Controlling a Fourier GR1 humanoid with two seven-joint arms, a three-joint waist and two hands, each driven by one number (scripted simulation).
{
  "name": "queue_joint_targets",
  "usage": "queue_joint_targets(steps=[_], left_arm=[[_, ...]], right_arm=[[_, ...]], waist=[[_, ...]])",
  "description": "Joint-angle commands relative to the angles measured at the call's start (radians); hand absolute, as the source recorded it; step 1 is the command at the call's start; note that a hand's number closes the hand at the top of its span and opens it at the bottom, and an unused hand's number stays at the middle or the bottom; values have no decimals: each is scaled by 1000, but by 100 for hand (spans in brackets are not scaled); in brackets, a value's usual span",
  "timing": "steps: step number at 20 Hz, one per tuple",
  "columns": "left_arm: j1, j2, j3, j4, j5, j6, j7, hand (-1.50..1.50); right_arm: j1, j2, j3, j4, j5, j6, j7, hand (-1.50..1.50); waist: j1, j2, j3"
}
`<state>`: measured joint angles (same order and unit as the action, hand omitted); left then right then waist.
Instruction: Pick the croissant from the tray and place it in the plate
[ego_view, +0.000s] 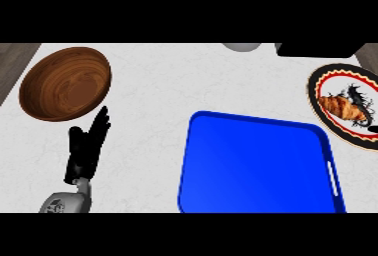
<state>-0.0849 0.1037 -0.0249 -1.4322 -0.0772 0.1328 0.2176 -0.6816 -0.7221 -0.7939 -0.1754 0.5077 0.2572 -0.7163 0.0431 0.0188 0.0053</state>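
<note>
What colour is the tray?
Bright blue tray, shown in the head view.

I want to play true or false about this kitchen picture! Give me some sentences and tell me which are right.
1. The croissant lies on the plate. True.
2. The blue tray holds a croissant. False: nothing shows on it.
3. The wooden bowl sits left of the tray. True.
4. The left hand is curled round the bowl. False: its fingers are straight, beside the bowl.
5. The plate is at the left. False: it is at the right edge.
</note>
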Motion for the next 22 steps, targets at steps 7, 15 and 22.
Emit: queue_joint_targets(steps=[7,15,22], left_arm=[[34,45,38,-25,30,-44,-19,0],[73,-19,-43,-93,-16,-10,6,0],[24,-14,-2,7,-6,-8,-36,0]], right_arm=[[56,-17,14,5,4,-64,-20,-150],[70,-48,7,15,-8,-83,0,-150],[115,-75,6,20,-11,-99,-10,-150]], waist=[[7,2,1],[13,-1,3],[1,3,2]])
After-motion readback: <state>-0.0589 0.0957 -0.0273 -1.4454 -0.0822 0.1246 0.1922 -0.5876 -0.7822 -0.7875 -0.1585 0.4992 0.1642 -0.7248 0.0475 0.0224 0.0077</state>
